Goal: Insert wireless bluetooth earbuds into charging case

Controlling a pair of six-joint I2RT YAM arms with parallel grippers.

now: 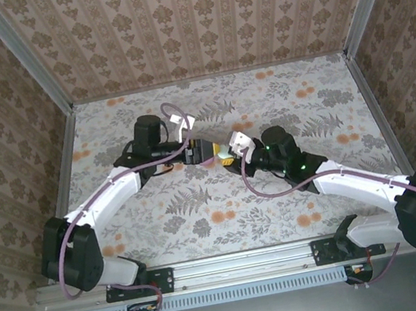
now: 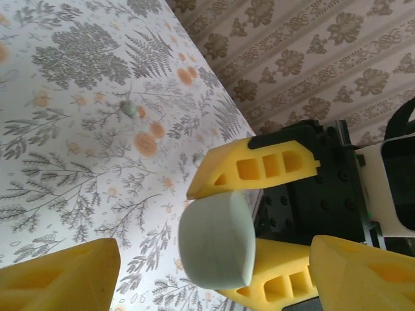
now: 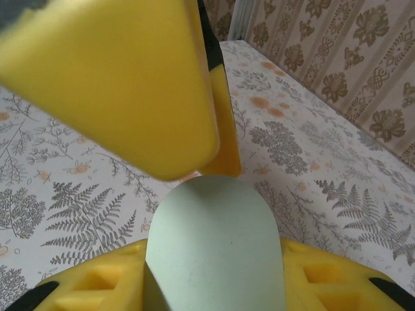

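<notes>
The right gripper (image 1: 233, 153) clamps the mint-green case (image 3: 214, 246) while the left gripper (image 1: 209, 153) stands open near it, so an off-centre pinch could twist the case loose.

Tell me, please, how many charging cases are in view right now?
1. The mint-green charging case is clamped between the yellow fingers of the right gripper, close in front of the left wrist camera. Another case could be hidden from these views.
</notes>
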